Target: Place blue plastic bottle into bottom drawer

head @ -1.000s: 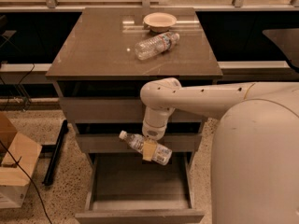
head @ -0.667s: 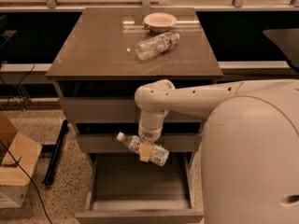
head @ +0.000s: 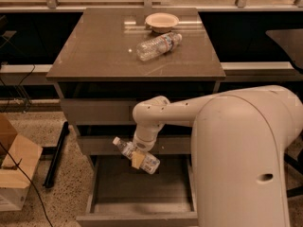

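Bottle: blue plastic bottle (head: 150, 163) hangs in the air over the open bottom drawer (head: 142, 197), lying nearly level. Its white cap points up-left, and it is clear of the drawer floor.
Gripper: gripper (head: 138, 159) is clamped across the bottle's middle, hanging from the arm (head: 158, 113) just in front of the middle drawer. The sideways grip probably lets the bottle be laid flat.
Drawer: pulled out with its grey inside showing, so the bottle can go straight down.
Upper drawers: upper drawers (head: 94, 111) both closed.
Cabinet top: cabinet top (head: 90, 56) holds a clear ribbed bottle (head: 158, 45) on its side, just beside a bowl (head: 162, 21). That bottle is not the target.
Floor: cardboard box (head: 14, 169) at left, well apart.
Writing: the held bottle's pale label has print that can't be read. The ribbed bottle's band label can't be read either.
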### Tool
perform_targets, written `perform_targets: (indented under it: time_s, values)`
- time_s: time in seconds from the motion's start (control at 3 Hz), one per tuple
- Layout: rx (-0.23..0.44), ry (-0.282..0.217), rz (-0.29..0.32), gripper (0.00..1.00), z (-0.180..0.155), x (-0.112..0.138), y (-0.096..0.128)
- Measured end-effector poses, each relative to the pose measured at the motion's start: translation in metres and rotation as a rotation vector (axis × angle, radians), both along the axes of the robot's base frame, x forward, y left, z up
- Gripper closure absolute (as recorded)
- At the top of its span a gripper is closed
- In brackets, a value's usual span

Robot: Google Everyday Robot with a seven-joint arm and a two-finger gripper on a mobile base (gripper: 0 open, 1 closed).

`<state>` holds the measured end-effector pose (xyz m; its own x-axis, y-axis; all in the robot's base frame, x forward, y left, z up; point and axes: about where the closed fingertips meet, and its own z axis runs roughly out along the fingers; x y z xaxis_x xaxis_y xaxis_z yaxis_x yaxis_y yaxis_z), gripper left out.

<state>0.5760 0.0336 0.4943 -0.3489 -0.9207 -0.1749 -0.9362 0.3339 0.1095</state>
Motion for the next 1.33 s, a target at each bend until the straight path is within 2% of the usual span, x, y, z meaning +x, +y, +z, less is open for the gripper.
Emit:
perform_targets:
  time_s: [0.33,0.67,1.0,1.33]
  values:
    - [0.046,-0.007,-0.053,1.0,-0.034,0.013,0.014]
    - [0.141,0.021,-0.097,1.0,-0.075,0.031,0.018]
    - [0.143,0.021,-0.093,1.0,-0.078,0.033,0.019]
    - [0.154,0.043,-0.099,1.0,-0.1,0.035,0.032]
